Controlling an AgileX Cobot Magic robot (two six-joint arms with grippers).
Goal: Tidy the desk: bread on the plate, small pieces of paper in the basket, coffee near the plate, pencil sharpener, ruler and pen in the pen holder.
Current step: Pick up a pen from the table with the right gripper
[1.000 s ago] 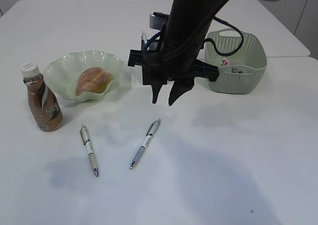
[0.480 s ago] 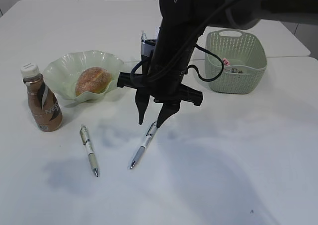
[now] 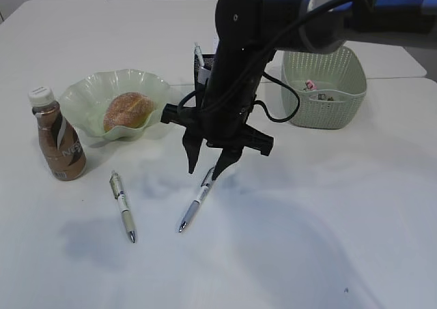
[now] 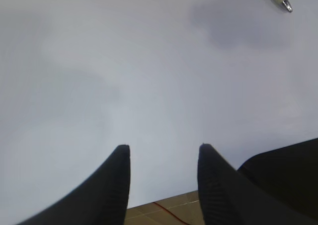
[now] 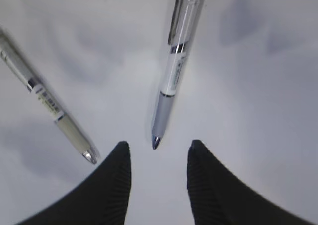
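i see the right gripper (image 3: 205, 167) open and empty, poised just above the clip end of a pen (image 3: 196, 200) lying on the desk (image 3: 328, 213). a second pen (image 3: 123, 207) lies near it. my left gripper (image 4: 163, 158) is open too, over bare desk.

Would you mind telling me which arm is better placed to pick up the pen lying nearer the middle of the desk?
The right. Its open gripper hangs directly above that pen, whereas the left gripper faces bare desk.
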